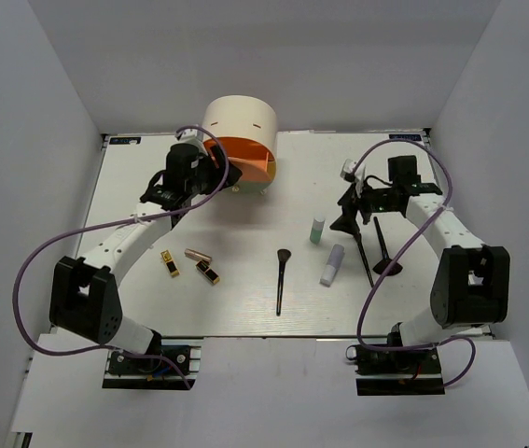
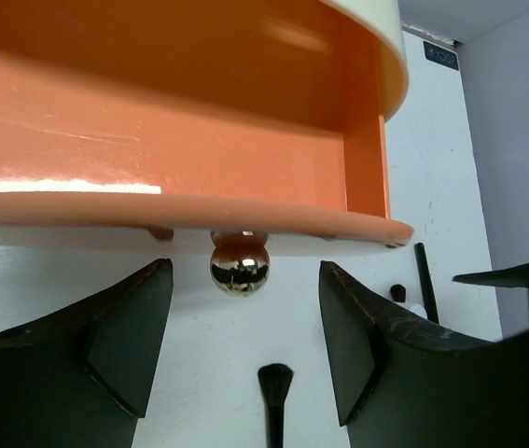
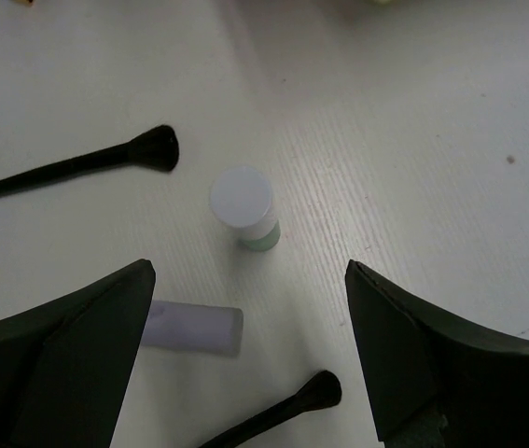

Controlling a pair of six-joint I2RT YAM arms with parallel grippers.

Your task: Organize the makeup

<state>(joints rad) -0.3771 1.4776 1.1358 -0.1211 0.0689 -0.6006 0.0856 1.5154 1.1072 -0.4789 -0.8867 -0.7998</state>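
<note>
**A:** How many brushes are on the counter?

**B:** Three, all with black handles: one round-headed brush, one thin brush and one fan-shaped brush.

**A:** And lipsticks?

**B:** Three again: one rose-gold lipstick, plus two in gold and black, the left gold-black lipstick and the right gold-black lipstick.

**A:** Other small cosmetics?

**B:** One white tube and one small green-and-white bottle.

**A:** Anything larger?

**B:** One cream half-round box, and two robot arms, the left arm and the right arm. Each ends in one claw: the left claw and the right claw.
</note>
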